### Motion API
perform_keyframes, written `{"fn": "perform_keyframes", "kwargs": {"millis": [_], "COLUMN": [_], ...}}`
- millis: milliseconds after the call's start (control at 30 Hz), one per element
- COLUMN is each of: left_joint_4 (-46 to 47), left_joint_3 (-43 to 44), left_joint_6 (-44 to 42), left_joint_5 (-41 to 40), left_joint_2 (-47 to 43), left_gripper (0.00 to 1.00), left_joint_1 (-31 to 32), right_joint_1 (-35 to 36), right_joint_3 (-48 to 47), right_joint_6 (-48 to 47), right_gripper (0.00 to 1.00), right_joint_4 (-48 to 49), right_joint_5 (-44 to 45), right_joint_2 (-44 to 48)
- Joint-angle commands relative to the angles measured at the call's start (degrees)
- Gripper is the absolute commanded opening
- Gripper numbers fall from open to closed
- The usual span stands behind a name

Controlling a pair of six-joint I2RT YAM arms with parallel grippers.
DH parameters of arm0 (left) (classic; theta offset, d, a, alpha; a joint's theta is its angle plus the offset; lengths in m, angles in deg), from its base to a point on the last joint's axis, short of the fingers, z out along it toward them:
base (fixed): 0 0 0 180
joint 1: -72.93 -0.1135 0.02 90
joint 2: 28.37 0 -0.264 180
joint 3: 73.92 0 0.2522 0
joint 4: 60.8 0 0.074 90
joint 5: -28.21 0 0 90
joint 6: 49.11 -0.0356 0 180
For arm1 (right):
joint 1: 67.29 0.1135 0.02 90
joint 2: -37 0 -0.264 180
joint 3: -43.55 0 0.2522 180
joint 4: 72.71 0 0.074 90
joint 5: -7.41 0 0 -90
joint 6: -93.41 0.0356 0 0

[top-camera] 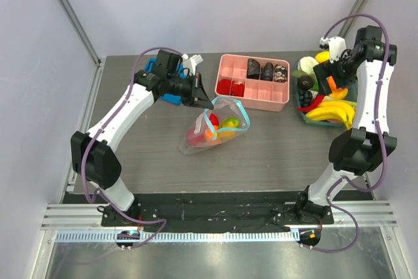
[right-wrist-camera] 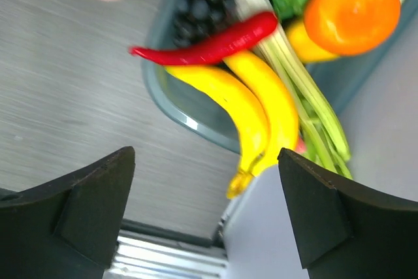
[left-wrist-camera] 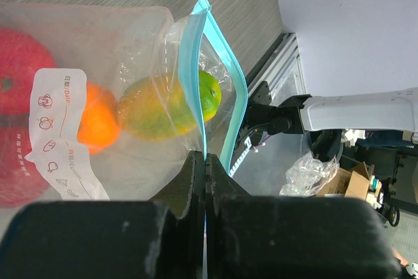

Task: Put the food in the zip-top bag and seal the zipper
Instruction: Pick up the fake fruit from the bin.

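Lying on the grey surface point(top-camera: 150, 151), the zip-top bag point(top-camera: 196, 140) held some food point(top-camera: 228, 123), its zipper point(left-wrist-camera: 191, 96) pinched in the left tool point(left-wrist-camera: 205, 159) at the mouth's far end; the right tool point(right-wrist-camera: 206, 191) hung spread above bananas point(right-wrist-camera: 261, 102), well apart.

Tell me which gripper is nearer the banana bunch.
Right. The right gripper hovers open over the banana bunch; the left gripper is far away, shut on the zipper.
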Motion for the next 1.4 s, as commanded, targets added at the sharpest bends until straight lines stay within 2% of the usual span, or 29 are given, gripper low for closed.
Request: {"fn": "perform_keyframes", "kwargs": {"millis": [0, 67, 100, 200, 433, 700, 1000, 1200, 1367], "left_joint_4": [0.65, 0.04, -0.23, -0.67, -0.84, -1.45, -1.11, -1.46, -1.99], "left_joint_3": [0.73, 0.91, 1.08, 1.26, 0.56, 1.35, 1.17, 1.26, 1.96], "left_joint_6": [-0.47, -0.82, -0.91, -1.61, -2.05, -2.49, -2.05, -2.23, -2.75], "left_joint_5": [0.39, 0.48, 0.57, 0.48, 0.39, 0.22, -0.13, -0.13, -0.4], "left_joint_2": [-1.86, -1.77, -1.6, -1.94, -2.21, -2.04, -2.3, -2.12, -1.95], "left_gripper": [0.0, 0.0, 0.0, 0.0, 0.0, 0.0, 0.0, 0.0, 0.0], "left_joint_1": [0.34, 0.26, 0.26, 0.26, 0.26, 0.26, 0.26, 0.26, 0.26], "right_joint_1": [-1.74, -1.74, -1.65, -1.83, -4.81, -10.52, -12.11, -12.11, -12.11], "right_joint_3": [3.31, 6.13, 7.97, 10.7, 23.09, 34.7, 38.05, 39.46, 38.84], "right_joint_6": [-8.17, -9.41, -9.23, -6.16, 1.57, 2.46, 2.89, 3.86, 4.74], "right_gripper": [0.95, 0.96, 0.96, 0.95, 0.95, 0.94, 0.88, 0.8, 0.69], "right_joint_4": [-6.36, -4.16, -2.67, -1.17, 7.53, 18.6, 22.65, 25.9, 26.53], "right_joint_5": [10.1, 13.71, 18.43, 23.03, 27.53, 25.25, 24.46, 24.37, 24.02], "right_joint_2": [-1.11, -0.33, -0.23, 0.56, 7.58, 12.34, 10.49, 8.92, 7.16]}}
